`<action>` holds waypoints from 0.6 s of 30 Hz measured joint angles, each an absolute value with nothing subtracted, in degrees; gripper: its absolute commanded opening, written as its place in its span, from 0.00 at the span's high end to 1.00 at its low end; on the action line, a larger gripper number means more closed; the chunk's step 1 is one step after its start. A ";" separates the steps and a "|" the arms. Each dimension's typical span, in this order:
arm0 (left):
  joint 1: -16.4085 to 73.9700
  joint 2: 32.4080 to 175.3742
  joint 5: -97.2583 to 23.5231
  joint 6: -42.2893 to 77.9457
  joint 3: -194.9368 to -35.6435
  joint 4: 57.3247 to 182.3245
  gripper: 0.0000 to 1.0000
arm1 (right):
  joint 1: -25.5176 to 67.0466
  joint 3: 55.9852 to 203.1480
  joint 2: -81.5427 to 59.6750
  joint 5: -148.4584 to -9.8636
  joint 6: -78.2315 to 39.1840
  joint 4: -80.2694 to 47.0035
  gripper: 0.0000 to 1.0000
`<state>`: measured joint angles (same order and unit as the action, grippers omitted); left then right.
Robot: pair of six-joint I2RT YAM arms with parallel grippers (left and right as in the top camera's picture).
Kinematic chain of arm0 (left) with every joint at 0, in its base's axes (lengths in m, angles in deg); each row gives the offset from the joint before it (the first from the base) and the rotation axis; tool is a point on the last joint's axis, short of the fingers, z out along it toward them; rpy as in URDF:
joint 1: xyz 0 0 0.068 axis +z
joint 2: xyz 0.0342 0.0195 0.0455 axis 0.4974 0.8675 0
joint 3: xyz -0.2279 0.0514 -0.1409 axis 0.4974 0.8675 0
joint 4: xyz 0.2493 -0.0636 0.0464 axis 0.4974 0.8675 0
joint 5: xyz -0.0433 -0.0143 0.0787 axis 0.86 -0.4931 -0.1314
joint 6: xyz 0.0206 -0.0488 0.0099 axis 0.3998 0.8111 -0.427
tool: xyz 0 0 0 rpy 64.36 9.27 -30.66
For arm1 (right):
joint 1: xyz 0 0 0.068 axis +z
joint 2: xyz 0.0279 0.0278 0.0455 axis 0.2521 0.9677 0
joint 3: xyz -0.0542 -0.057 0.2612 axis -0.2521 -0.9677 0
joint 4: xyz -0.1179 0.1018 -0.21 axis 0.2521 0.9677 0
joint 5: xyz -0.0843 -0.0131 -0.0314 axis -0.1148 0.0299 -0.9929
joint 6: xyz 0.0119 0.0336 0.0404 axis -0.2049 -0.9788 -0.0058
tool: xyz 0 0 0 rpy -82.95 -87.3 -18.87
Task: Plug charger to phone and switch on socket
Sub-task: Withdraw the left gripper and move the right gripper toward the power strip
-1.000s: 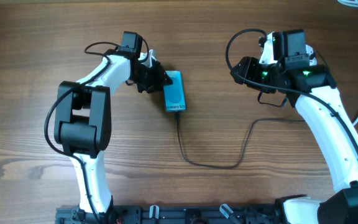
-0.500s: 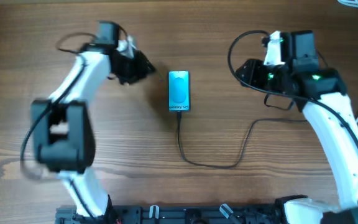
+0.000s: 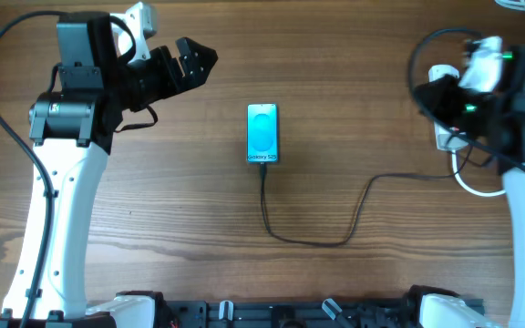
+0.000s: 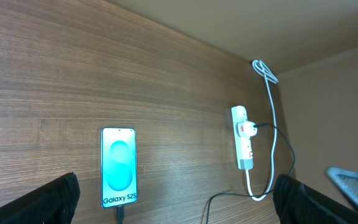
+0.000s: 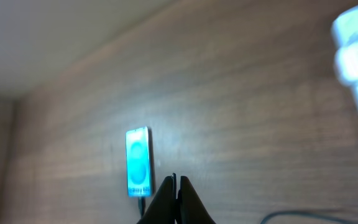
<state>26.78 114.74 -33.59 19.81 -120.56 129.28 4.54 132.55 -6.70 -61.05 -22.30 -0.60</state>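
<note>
Left claw (image 3: pixel 186 60) gaping wide and empty, right claw (image 5: pixel 178 190) pinched tight on nothing.

From the left claw's camera, the Galaxy S25 phone (image 4: pixel 119 167) lies flat on the wooden table (image 4: pixel 55 74) just ahead, off toward one finger, screen glowing turquoise. The black charger cable (image 3: pixel 310 240) meets the phone's text end and loops off toward the right claw's side. Farther out, toward the other finger, sits the white power strip (image 4: pixel 242 138) with a white plug in it, and its white lead (image 4: pixel 272 93) runs on beyond. The right claw's view is blurry, with the phone ahead of its tips.
</note>
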 measured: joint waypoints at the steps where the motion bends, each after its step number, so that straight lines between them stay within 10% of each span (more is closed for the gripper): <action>1: 26.78 114.74 -33.59 19.81 -120.56 129.37 0.00 | 1.48 134.50 -6.97 -59.39 -21.58 0.49 0.96; 9: 26.78 114.74 -33.61 19.81 -120.56 129.37 0.00 | -24.69 147.78 -5.02 -55.06 -20.29 3.92 0.96; 18: 26.78 114.74 -33.59 19.81 -120.56 129.37 0.00 | -28.47 147.85 16.86 -54.98 -20.51 -3.70 0.96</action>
<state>26.78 114.74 -33.59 19.81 -120.56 129.37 -28.47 147.85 16.86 -54.98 -20.51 -3.70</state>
